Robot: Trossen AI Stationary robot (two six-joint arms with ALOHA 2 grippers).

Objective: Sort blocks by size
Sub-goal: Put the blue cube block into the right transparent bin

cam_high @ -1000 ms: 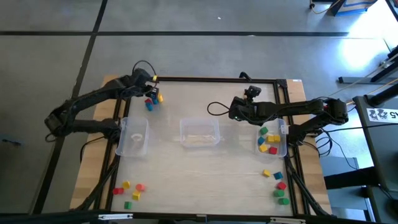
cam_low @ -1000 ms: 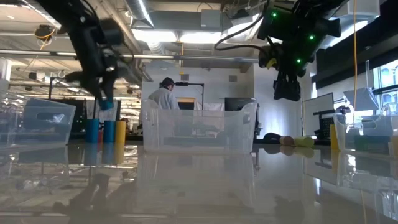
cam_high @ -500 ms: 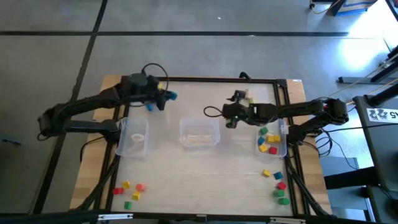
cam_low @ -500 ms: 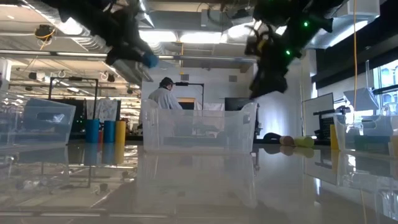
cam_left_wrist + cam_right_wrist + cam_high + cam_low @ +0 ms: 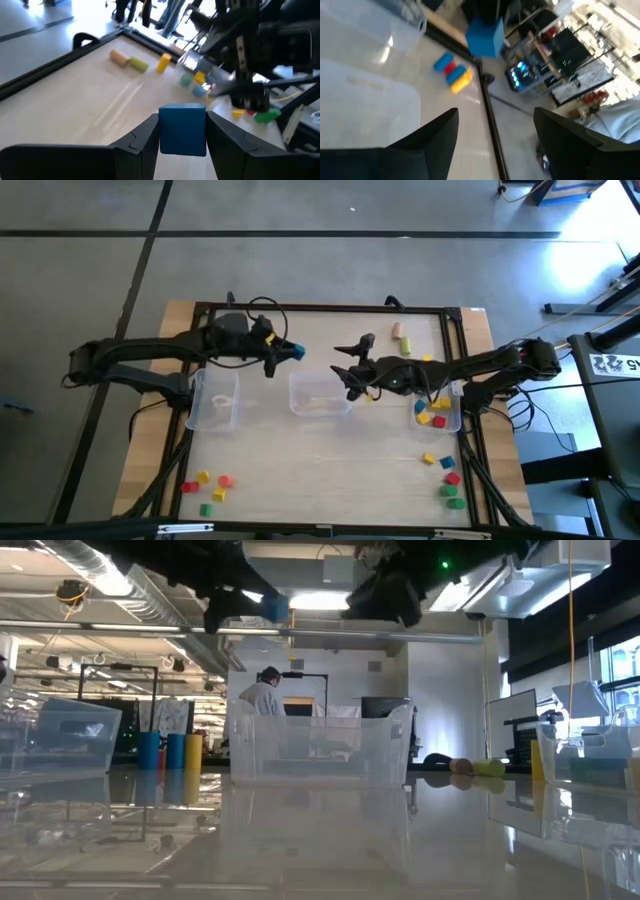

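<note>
My left gripper is shut on a blue cube, high above the table between the left bin and the middle bin; it also shows in the low view. My right gripper is open and empty, up over the middle bin's right end; its fingers stand wide apart. Blue, red and yellow blocks lie at the far left. Tan, green and yellow blocks lie at the far right. The right bin holds several blocks. My left gripper pinches the blue cube by two opposite sides between its two fingers. The fingers come about level, pointing toward the table's right. The cube sits square in the hold, lifted clear of the table.
Loose blocks lie near the front left corner and the front right corner. A black frame runs around the table. A person stands in the room far behind the table.
My left gripper has risen from the blocks at the far left and gone toward the table's right with the blue cube, which is now lifted clear. My right gripper has gone up and toward the table's left, over the middle bin's right end.
</note>
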